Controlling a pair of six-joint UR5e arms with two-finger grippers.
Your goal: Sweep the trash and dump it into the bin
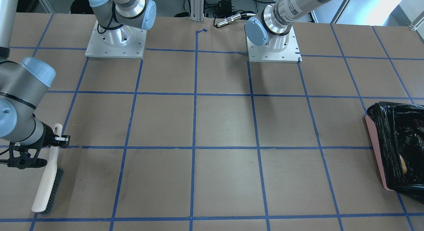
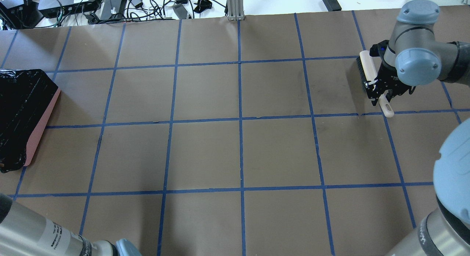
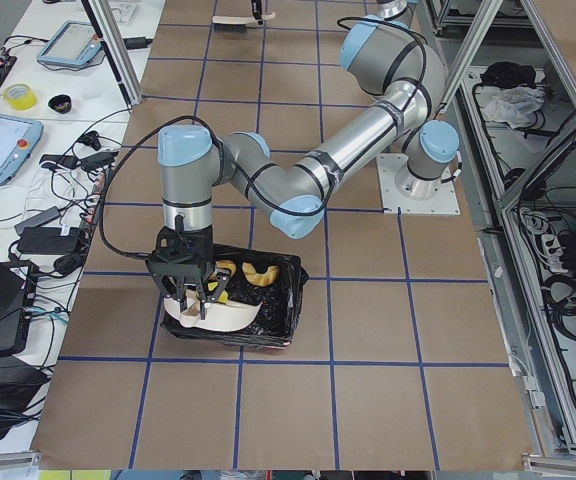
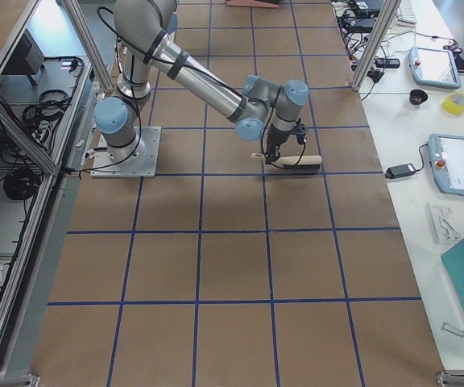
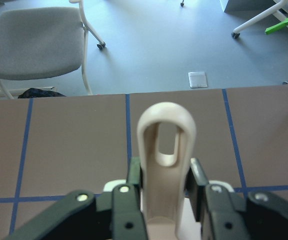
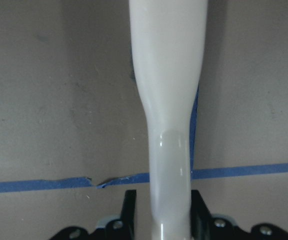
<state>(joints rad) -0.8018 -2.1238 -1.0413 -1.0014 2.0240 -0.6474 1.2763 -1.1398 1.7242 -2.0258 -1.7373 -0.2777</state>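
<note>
The left fingers [image 5: 134,175] are pinching the looped handle of the beige dustpan [image 5: 165,150] from both sides. The right fingers [image 6: 129,212] are opening around the pale handle of the brush [image 6: 168,100].

From my side camera on the robot's left, I am seeing the trash lying inside the bin [image 3: 290,300]. An orange-brown lump [image 3: 224,268] and a pale crescent [image 3: 261,272] are sitting side by side on the black bag [image 3: 278,285]. I cannot pick out the yellow wedge for certain.

The bin is standing at the robot's left end of the worktop [image 2: 238,153], with its pink side facing the middle and the bag folding over the rim. The near arm is holding the dustpan over the bin's near part, with the pan just above the bag and the handle pointing up into the fingers.

Well apart from all this, at the robot's right end, the brush is slanting between the far arm's opening fingers. Its bristles are down at the worktop and its handle end is crossing a blue tape line [image 6: 44,184].
</note>
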